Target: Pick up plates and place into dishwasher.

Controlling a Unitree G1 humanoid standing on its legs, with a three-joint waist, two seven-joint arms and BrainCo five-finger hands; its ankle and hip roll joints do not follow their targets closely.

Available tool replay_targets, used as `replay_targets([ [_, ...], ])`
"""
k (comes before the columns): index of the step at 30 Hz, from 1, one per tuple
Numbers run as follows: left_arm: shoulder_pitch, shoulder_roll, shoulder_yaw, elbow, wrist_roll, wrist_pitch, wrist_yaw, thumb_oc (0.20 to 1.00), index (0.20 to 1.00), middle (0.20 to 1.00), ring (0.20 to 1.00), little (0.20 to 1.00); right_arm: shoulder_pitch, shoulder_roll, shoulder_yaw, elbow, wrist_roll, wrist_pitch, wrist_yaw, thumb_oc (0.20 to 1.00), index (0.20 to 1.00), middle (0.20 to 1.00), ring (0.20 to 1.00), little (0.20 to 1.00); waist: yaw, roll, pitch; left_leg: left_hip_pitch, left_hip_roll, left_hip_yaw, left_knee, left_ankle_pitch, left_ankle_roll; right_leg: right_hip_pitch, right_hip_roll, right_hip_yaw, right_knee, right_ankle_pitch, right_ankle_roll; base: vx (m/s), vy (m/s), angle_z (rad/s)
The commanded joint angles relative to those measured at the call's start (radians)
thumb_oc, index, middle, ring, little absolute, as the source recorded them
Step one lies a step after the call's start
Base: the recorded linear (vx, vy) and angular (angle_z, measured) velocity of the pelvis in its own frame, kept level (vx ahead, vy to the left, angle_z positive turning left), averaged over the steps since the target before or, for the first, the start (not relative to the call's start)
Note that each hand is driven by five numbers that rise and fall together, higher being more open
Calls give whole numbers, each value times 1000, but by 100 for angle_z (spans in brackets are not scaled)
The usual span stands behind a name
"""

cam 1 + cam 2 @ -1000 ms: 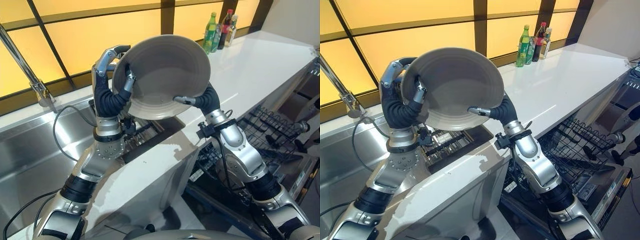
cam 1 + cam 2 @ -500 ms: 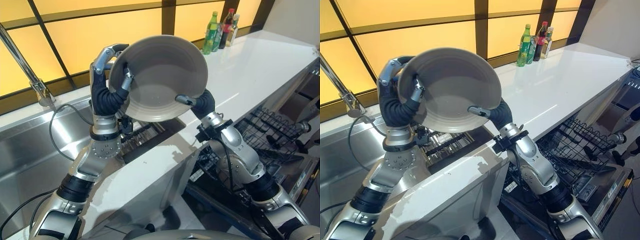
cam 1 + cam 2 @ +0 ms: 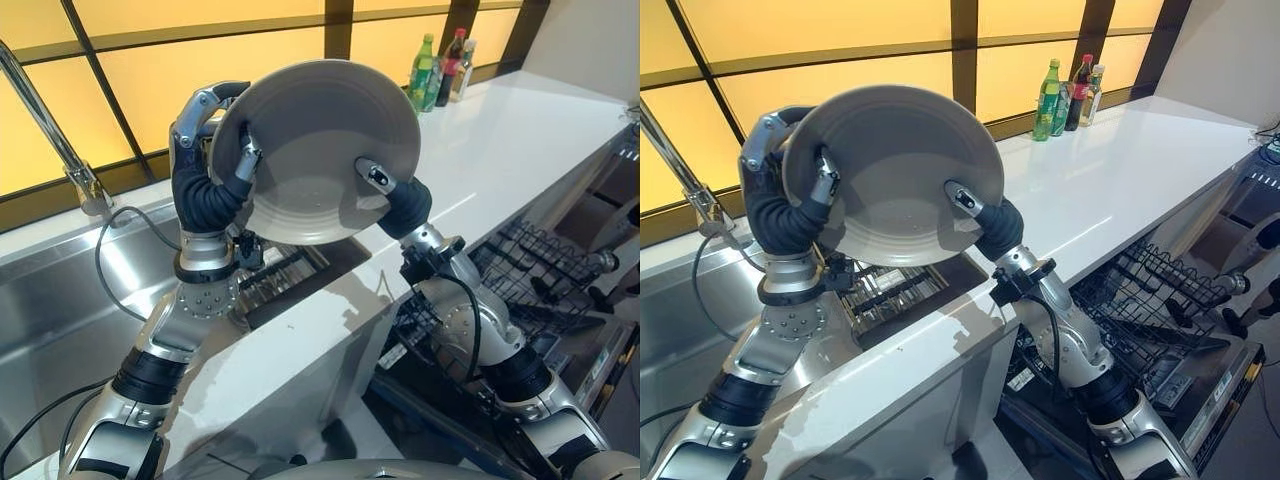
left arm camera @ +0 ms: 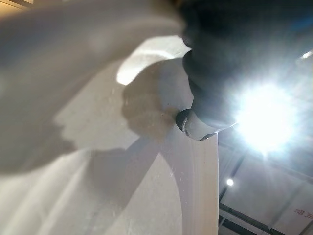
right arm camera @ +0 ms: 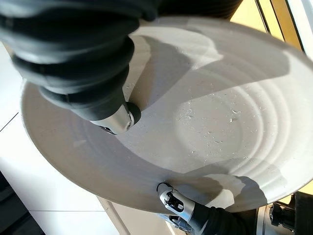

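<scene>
1. You have the grey plate held high above the white counter, tipped up nearly on edge, its hollowed face turned toward the robot's head.

2. The left hand clamps the plate's rim on the side away from the dishwasher rack: the thumb lies across the near face, the fingers curl behind the rim.

3. The right hand pinches the opposite, lower rim on the side toward the rack. Its thumb presses on the plate's face in its own wrist view; its fingers are behind the plate, so you cannot see how far they are bent.

4. The relation your next move turns on: the rack lies well below the plate and off to the robot's right, beyond the counter's edge. The right hand is the nearer one, and looks the likelier carrier.

5. The plate spans from hand to hand; judged from this, the left hand must let go before the plate can swing down toward the rack.

6. Bottles stand at the far end of the counter, well apart from the plate.
</scene>
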Motion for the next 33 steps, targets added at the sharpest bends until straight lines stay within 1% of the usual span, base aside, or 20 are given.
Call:
replay_targets([
  [1, -42, 3, -71, 28, 10, -25, -61, 200, 200, 200, 200, 200, -61, 59, 40, -94, 29, 23, 91, 200, 200, 200, 200, 200, 9, -12, -55, 0, 4, 3, -16, -13, 27, -39, 8, 1, 109, -51, 18, 0, 0, 0],
  [4, -43, 1, -68, 31, 9, -24, -59, 200, 200, 200, 200, 200, -61, 55, 34, -87, 25, 28, 81, 200, 200, 200, 200, 200, 7, -13, -55, 0, 4, 4, -15, -11, 28, -40, 10, 1, 111, -49, 17, -37, 3, 0],
  [6, -46, 2, -67, 34, 0, -12, -57, 200, 200, 200, 200, 200, -62, 53, 33, -80, 6, 22, 75, 200, 200, 200, 200, 200, 5, -12, -54, 1, 4, 5, -14, -12, 28, -41, 9, 2, 113, -49, 17, -36, 9, 0],
  [8, -44, -1, -65, 37, -22, 10, -65, 200, 200, 200, 200, 200, -60, 53, 31, -75, -5, 18, 65, 200, 200, 200, 200, 200, 4, -12, -54, 2, 4, 4, -14, -12, 28, -41, 10, 3, 114, -49, 17, 0, 0, 0],
  [9, -40, -3, -61, 46, -44, 36, -74, 200, 200, 200, 200, 200, -61, 54, 29, -72, -21, 16, 61, 200, 200, 200, 200, 200, 4, -12, -54, 4, 4, 4, -14, -13, 29, -41, 10, 3, 115, -49, 17, 0, 0, 0],
  [10, -38, -5, -59, 52, -61, 44, -74, 680, 680, 680, 680, 680, -62, 53, 27, -71, -30, 14, 55, 200, 200, 200, 200, 200, 4, -12, -54, 5, 4, 4, -15, -13, 29, -40, 9, 3, 115, -49, 17, 0, 0, 0],
  [11, -31, -10, -54, 56, -71, 52, -75, 1000, 1000, 1000, 1000, 1000, -59, 50, 21, -73, -41, 14, 46, 200, 200, 200, 200, 200, 3, -12, -53, 5, 4, 3, -14, -13, 29, -39, 9, 3, 114, -49, 17, 0, 0, 0],
  [13, -16, -11, -37, 54, -61, 64, -61, 1000, 1000, 1000, 1000, 1000, -51, 42, 5, -76, -72, 5, 32, 200, 200, 200, 200, 200, 3, -12, -53, 6, 3, 3, -14, -12, 28, -39, 9, 5, 115, -48, 18, 0, 0, 0],
  [15, -4, -5, -14, 59, -74, 71, -25, 1000, 1000, 1000, 1000, 1000, -42, 30, -13, -73, -103, -10, 9, 200, 200, 200, 200, 200, 2, -13, -53, 7, 3, 5, -15, -13, 28, -39, 8, 7, 114, -48, 19, 0, 0, 0],
  [17, 17, -4, 30, 61, -57, 95, 28, 1000, 1000, 1000, 1000, 1000, -17, 11, -53, -73, -171, -24, -27, 200, 200, 200, 200, 200, -4, -11, -54, 3, 5, 6, -15, -8, 28, -46, 8, 9, 116, -41, 20, -8, 13, -2],
  [18, 20, -4, 36, 60, -54, 104, 39, 1000, 1000, 1000, 1000, 1000, -13, 8, -59, -73, -185, -28, -37, 200, 200, 200, 200, 200, -5, -11, -54, 3, 5, 8, -15, -8, 27, -47, 8, 10, 116, -41, 20, -17, 22, -4],
  [21, 62, 8, 118, 73, -76, 147, 97, 1000, 1000, 1000, 1000, 1000, 39, -32, -141, -75, -299, -70, -110, 200, 200, 200, 200, 200, -17, -11, -52, 5, 6, 14, -17, -10, 26, -49, 6, 17, 115, -38, 23, 4, 14, -10],
  [23, 87, 20, 175, 82, -97, 184, 138, 1000, 1000, 1000, 1000, 1000, 68, -62, -196, -85, -370, -83, -162, 200, 200, 200, 200, 200, -27, -10, -52, 7, 6, 20, -18, -11, 27, -51, 4, 25, 114, -36, 25, 8, 25, -15],
  [24, 95, 22, 192, 89, -113, 191, 155, 1000, 1000, 1000, 1000, 1000, 77, -70, -213, -88, -388, -88, -170, 200, 200, 200, 200, 200, -31, -9, -51, 8, 7, 22, -18, -12, 27, -52, 3, 28, 114, -34, 25, 15, 38, -12],
  [27, 120, 26, 258, 116, -107, 202, 222, 1000, 1000, 1000, 1000, 1000, 113, -95, -263, -97, -422, -85, -179, 200, 200, 200, 200, 200, -49, -6, -49, 15, 7, 32, -18, -16, 27, -53, -2, 40, 114, -29, 29, 43, 51, -9],
  [31, 139, 38, 312, 112, -93, 229, 264, 1000, 1000, 1000, 1000, 1000, 147, -123, -304, -102, -402, -75, -197, 200, 200, 200, 200, 200, -62, -6, -47, 22, 8, 48, -16, -26, 29, -56, -12, 55, 112, -25, 35, 32, 36, -23],
  [33, 141, 44, 327, 121, -91, 236, 270, 1000, 1000, 1000, 1000, 1000, 157, -134, -322, -93, -421, -64, -210, 200, 200, 200, 200, 200, -71, -8, -43, 25, 10, 59, -12, -32, 30, -61, -17, 60, 117, -23, 38, 39, 32, -19],
])
